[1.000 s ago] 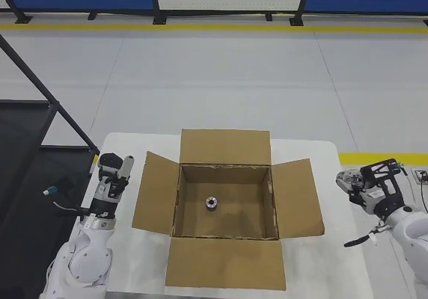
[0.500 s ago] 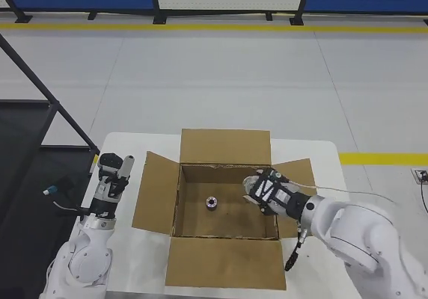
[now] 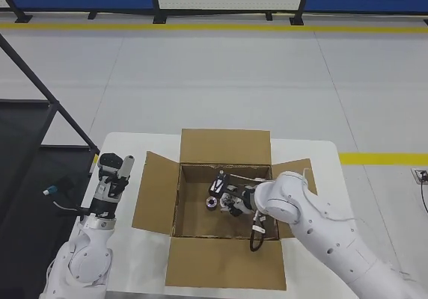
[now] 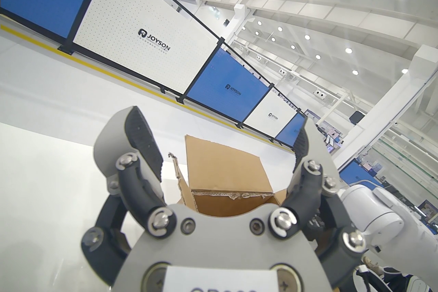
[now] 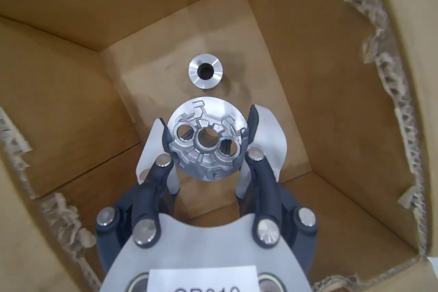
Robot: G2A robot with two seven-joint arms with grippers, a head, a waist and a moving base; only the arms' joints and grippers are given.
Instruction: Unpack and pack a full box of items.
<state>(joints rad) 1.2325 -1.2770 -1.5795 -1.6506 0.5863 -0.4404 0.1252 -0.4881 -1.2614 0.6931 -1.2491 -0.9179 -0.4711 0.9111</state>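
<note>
Right gripper (image 5: 208,125) pinching a round silver metal disc (image 5: 208,154) by its rim, I could let it slip onto the small silver ring (image 5: 205,71) in the brown cardboard box (image 5: 308,101).

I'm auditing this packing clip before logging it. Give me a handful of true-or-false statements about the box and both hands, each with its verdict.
1. The right hand is shut on a round metal disc inside the cardboard box. True.
2. The box floor is bare. False: a small metal ring lies on it, just beyond the disc.
3. The left hand is open and holds nothing. True.
4. The left hand is down inside the box. False: it is outside the box, beside a side flap.
5. The box flaps are folded shut. False: all four are spread open.
</note>
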